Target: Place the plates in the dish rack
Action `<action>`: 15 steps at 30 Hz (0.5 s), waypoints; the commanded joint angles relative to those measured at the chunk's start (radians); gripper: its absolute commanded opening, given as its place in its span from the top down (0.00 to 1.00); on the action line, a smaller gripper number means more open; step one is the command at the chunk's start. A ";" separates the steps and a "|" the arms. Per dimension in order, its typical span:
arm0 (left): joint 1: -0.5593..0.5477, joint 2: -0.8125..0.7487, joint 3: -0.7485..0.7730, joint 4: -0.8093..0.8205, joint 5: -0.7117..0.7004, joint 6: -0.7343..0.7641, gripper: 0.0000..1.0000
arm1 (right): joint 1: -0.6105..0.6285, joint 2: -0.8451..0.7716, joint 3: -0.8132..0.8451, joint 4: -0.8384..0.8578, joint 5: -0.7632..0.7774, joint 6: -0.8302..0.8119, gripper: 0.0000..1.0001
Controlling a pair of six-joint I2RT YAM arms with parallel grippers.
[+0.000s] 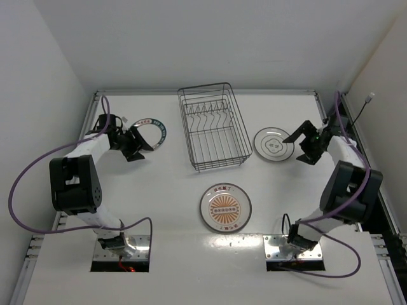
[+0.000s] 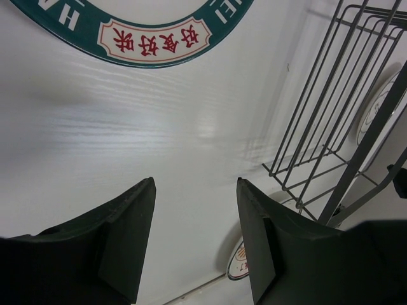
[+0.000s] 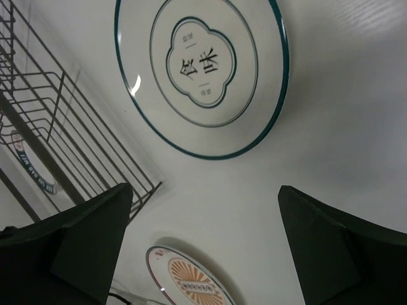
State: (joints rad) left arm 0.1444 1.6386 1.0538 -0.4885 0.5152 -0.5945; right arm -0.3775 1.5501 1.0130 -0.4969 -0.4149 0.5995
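All three plates lie flat on the table (image 1: 159, 190), none in the dish rack (image 1: 213, 127) yet: the teal-banded plate (image 1: 152, 131) to its left, the ringed plate (image 1: 273, 143) to its right, the sunburst plate (image 1: 225, 207) in front. They look rigid, glazed and breakable, probably slick, so the best hold is the rim, pinched edge-on. The left gripper (image 2: 194, 197) hangs open just short of the teal band; the right gripper (image 3: 205, 197) gapes wide near the ringed plate. The overhead view gives the layout but hides the finger spacing. The wrist views show that spacing and the lettering, though whether either rim stands clear of the table is hard to tell.
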 commanded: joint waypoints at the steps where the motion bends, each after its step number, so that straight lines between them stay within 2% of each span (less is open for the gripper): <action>1: 0.001 0.000 0.034 0.004 -0.017 0.032 0.49 | -0.038 0.096 0.067 0.098 -0.102 -0.016 0.04; 5: 0.001 0.026 0.043 -0.007 -0.017 0.032 0.49 | -0.078 0.252 0.076 0.089 -0.134 -0.027 0.10; 11: 0.001 0.047 0.086 -0.030 -0.038 0.052 0.49 | -0.060 0.344 0.067 0.155 -0.134 -0.009 0.16; 15: 0.001 0.047 0.077 -0.030 -0.047 0.062 0.49 | -0.037 0.450 0.113 0.188 -0.171 0.003 0.34</action>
State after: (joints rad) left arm 0.1444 1.6848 1.1046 -0.5110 0.4786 -0.5568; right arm -0.4419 1.9316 1.0855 -0.3935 -0.5503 0.6018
